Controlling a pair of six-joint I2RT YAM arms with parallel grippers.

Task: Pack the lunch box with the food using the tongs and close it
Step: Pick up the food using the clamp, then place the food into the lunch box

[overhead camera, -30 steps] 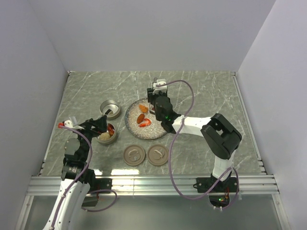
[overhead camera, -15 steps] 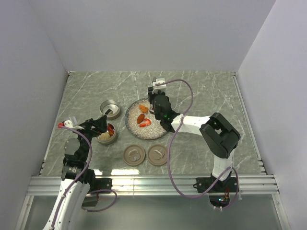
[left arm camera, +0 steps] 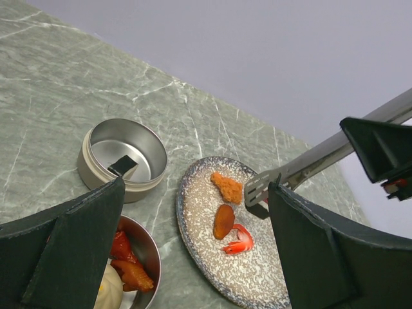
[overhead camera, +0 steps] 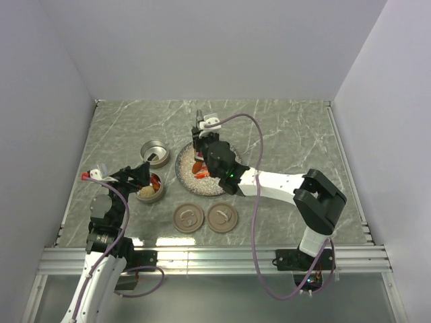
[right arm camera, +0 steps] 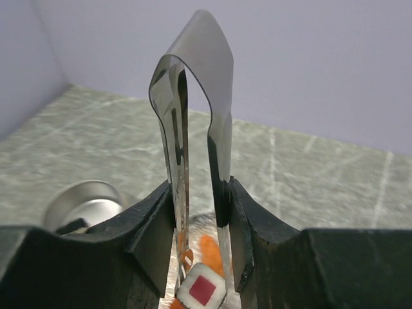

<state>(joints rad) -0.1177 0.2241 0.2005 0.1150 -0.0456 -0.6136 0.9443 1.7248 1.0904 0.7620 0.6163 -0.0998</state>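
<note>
My right gripper [right arm camera: 201, 193] is shut on the tongs [right arm camera: 193, 116], which stand upright between its fingers. The tong tips pinch a white square with a red centre [right arm camera: 201, 291] above the speckled plate [overhead camera: 214, 186]. In the left wrist view the tongs [left arm camera: 309, 168] reach over the plate [left arm camera: 257, 283], where an orange crumbed piece [left arm camera: 227, 187], an orange oval [left arm camera: 223, 221] and a red shrimp [left arm camera: 239, 239] lie. My left gripper [left arm camera: 193, 257] hangs open over the lunch box tin [left arm camera: 149, 248], which holds red, orange and beige food.
A second steel tin [left arm camera: 122, 158] stands behind the filled one, empty but for a small black piece. Two round lids [overhead camera: 188, 217] [overhead camera: 221, 217] lie near the front of the marble table. Grey walls close in both sides and the back.
My right arm has swung left over the plate with the tongs, and its jaws have squeezed the tongs narrower. The left arm has stayed still.
</note>
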